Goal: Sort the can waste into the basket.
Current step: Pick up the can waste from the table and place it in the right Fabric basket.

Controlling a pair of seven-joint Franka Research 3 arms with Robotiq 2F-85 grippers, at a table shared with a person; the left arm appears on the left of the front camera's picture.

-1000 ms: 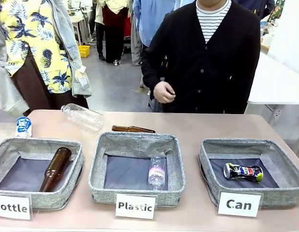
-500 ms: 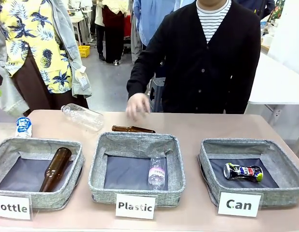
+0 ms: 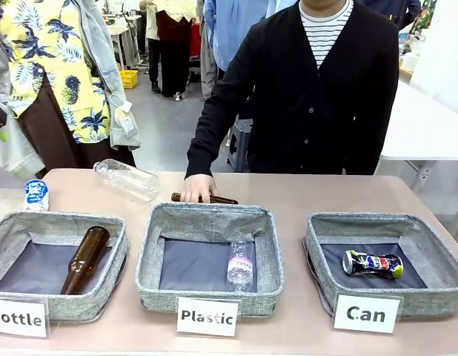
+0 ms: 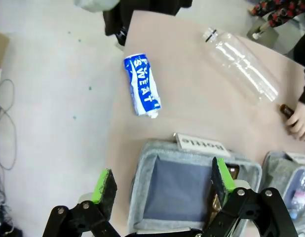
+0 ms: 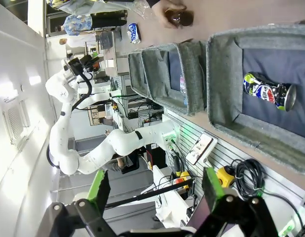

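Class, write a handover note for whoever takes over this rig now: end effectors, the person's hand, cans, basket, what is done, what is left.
Left end effector: open, empty, over the Bottle basket.
Right end effector: open, empty.
Person's hand: on the brown bottle behind the Plastic basket.
Done: black can lies in the Can basket.
Left: blue can lies on the table behind the Bottle basket; it goes into the Can basket.

Three grey baskets: Bottle basket (image 3: pixel 58 219), Plastic basket (image 3: pixel 214 215), Can basket (image 3: pixel 362 222). Three white signs (image 3: pixel 207 317). Two cans: black can (image 3: pixel 372 264), blue can (image 3: pixel 36 194). Two brown bottles (image 3: pixel 84 259) (image 3: pixel 218 199). Two clear plastic bottles (image 3: pixel 129 179) (image 3: pixel 241 263).
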